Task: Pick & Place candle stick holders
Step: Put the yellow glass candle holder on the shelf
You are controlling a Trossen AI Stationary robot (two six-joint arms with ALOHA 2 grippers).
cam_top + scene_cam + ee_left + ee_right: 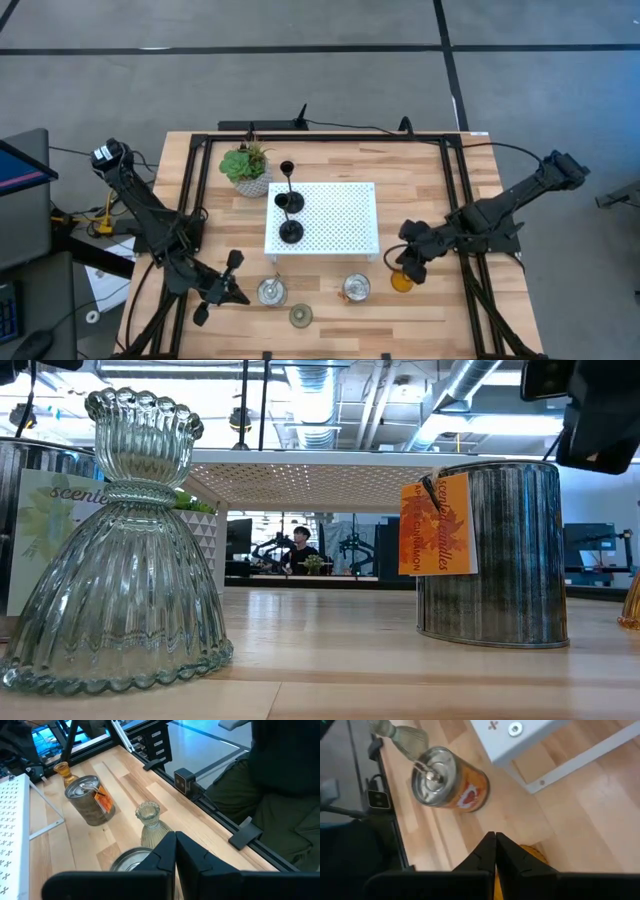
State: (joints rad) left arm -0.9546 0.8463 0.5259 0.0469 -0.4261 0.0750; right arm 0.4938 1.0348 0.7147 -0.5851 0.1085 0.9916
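2 black holders (289, 203) upright on platform (340, 218), stems vertical.

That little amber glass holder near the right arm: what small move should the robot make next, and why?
Probably open the right end effector and lower it around the amber holder. Its fingers are shut and sit just above the holder, which stands on the table beside the white platform, not on it.

floor: grey concrete floor (300, 25) crossed by dark lines | table: pale wooden tabletop (420, 170) framed in black metal rails (330, 137) | ceiling: silvery ducts (330, 405) and bright lights seen overhead | far room: a seated person (299, 547) seen among dark equipment
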